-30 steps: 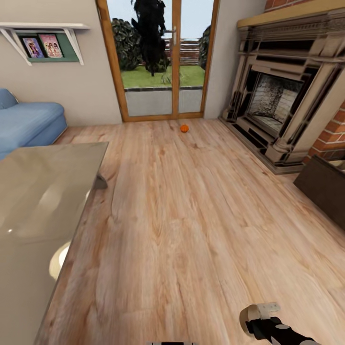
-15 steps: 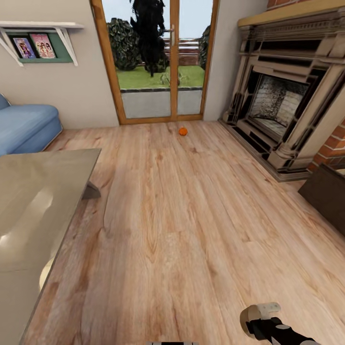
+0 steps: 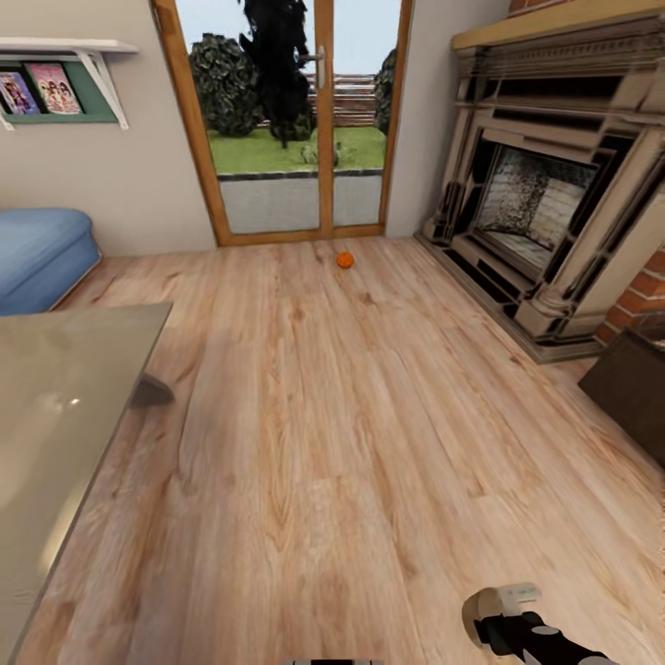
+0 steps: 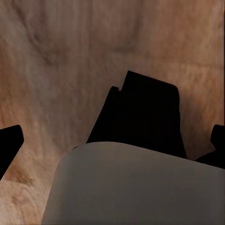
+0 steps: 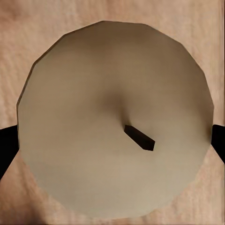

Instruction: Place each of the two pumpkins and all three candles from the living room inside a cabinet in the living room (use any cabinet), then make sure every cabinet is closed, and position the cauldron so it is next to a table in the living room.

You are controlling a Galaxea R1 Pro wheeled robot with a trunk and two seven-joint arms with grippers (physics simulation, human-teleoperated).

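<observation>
Stubby beige wax candle (image 5: 112,93), clamped across its sides by right gripper (image 5: 112,143).
Judged light, stiff, faintly slick; mid-height hold best. Left gripper (image 4: 113,140) jaws: empty.

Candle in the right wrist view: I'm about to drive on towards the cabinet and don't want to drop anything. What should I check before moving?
1. Right gripper hold: the candle sits between both fingers, touching each side. Ok.
2. Left gripper hold: nothing lies between its fingers. Ok.
3. Floor ahead: bare boards in front. Ok.
4. Pumpkin located: on the floor near the glass door. Ok.
5. Cabinet drawer open to receive: just a dark corner shows at the right edge. Cannot tell.
6. Table clearance: it stands off to the left. Ok.
</observation>
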